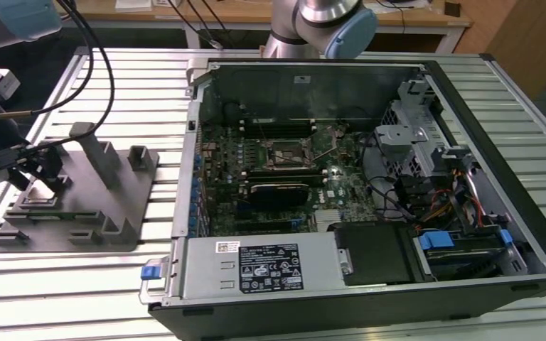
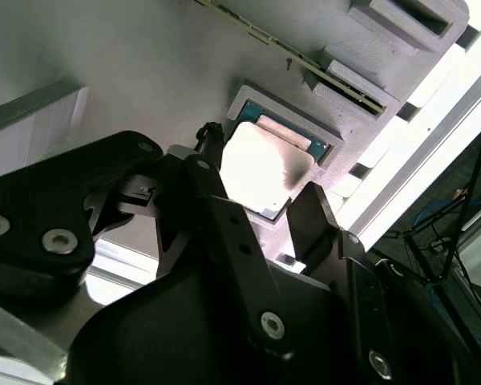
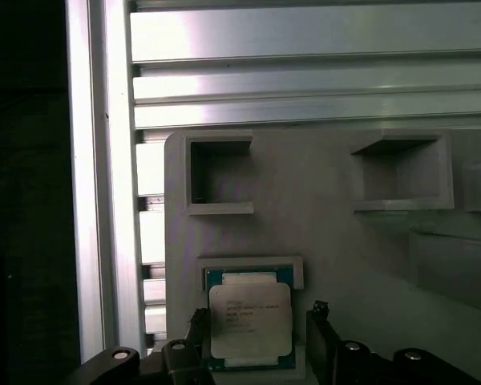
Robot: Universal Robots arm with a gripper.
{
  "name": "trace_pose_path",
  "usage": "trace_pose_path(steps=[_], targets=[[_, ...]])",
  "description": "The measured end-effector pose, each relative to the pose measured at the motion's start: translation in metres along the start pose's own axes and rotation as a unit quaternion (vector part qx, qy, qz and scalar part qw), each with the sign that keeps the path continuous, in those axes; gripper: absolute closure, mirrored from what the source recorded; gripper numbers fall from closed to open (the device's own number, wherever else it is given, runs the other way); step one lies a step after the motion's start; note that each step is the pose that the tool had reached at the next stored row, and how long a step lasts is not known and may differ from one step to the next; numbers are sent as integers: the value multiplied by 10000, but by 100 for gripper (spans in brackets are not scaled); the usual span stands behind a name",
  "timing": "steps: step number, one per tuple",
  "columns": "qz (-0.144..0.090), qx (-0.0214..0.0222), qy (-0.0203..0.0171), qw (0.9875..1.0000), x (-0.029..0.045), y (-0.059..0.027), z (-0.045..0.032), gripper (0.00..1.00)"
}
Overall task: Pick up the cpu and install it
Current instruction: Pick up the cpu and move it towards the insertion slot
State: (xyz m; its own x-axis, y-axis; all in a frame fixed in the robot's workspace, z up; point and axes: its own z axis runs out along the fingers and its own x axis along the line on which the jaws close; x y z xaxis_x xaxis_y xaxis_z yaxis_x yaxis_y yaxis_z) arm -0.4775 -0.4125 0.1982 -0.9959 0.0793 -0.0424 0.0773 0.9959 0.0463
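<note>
A small square cpu (image 3: 250,319), with a silvery metal top and a teal-green rim, lies flat in a recess of the grey tray (image 3: 321,224). It sits between the black fingers (image 3: 321,341), which stand open, gripping nothing.

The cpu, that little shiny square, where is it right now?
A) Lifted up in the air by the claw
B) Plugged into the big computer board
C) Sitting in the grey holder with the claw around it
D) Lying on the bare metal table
C: in the first wrist view the cpu lies flat in its pocket in the grey holder, and the open claw has a finger on either side of it.
</note>
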Motion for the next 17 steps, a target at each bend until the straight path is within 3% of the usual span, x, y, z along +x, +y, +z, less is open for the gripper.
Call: trace_pose_path(steps=[17], targets=[[0, -1, 0, 10000, 29, 11, 72, 41]])
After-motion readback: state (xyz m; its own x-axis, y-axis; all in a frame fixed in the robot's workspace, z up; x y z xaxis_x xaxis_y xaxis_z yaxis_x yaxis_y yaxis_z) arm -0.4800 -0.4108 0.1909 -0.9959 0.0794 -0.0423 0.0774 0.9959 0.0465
